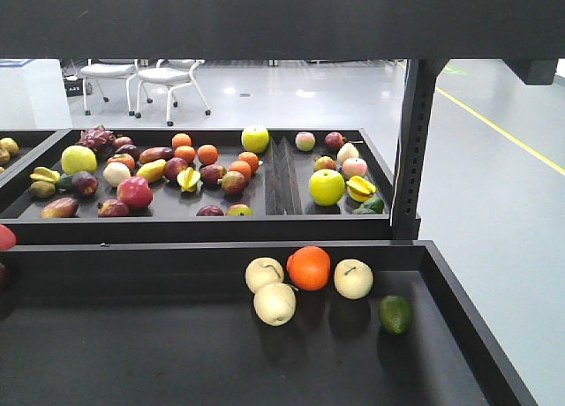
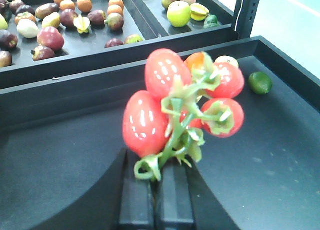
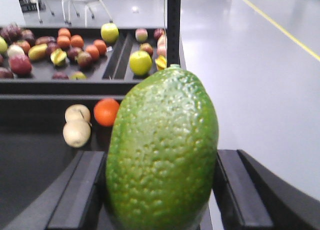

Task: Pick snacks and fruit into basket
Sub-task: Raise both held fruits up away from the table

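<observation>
A mock fruit stall set up in a large indoor hall.

We take this for a staged shop display inside a lab or industrial hall. Loose fruit [image 1: 134,191] lies in black trays [image 1: 221,229] stepped one behind the other, beside a perforated metal post [image 1: 413,141], much like a grocer's shelf. Behind it we see a wide, glossy grey floor [image 1: 477,168] with a painted yellow line [image 1: 503,128]. Two white chairs [image 1: 168,75] stand in open space, and bright light is mirrored in the floor.

Bright even light (glare on floor [image 1: 305,93]); wrist views soft.
</observation>
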